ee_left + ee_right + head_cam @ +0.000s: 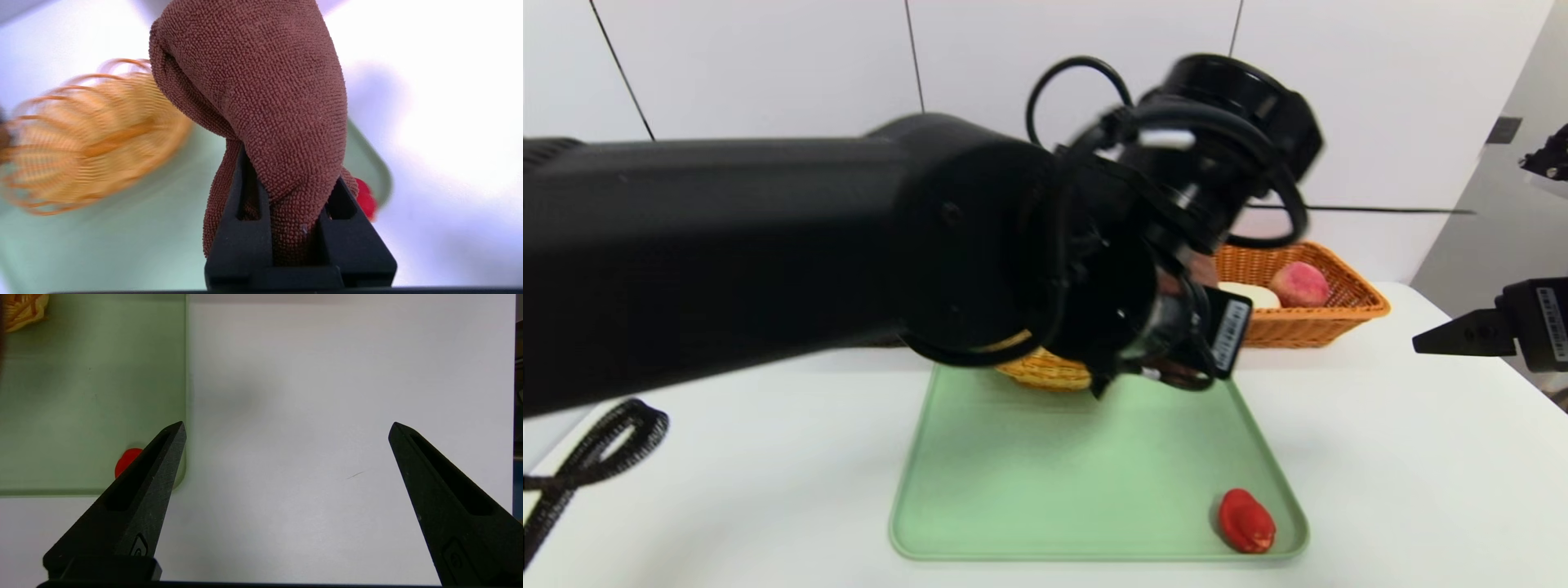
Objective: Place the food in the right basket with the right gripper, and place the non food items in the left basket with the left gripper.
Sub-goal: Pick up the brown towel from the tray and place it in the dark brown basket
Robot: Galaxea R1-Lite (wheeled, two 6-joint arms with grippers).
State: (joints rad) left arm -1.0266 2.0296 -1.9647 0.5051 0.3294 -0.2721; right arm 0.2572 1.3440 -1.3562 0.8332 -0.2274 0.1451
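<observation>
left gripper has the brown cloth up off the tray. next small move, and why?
Probably carry it toward the robot's left. The left gripper is shut on the brown cloth, which hangs clear above the green tray. The left basket isn't visible behind the arm. The right gripper waits open over the table; the red food item remains on the tray.

Bare tray (1054, 482) middle lies open; red item (1245, 521) blocks one corner
</observation>
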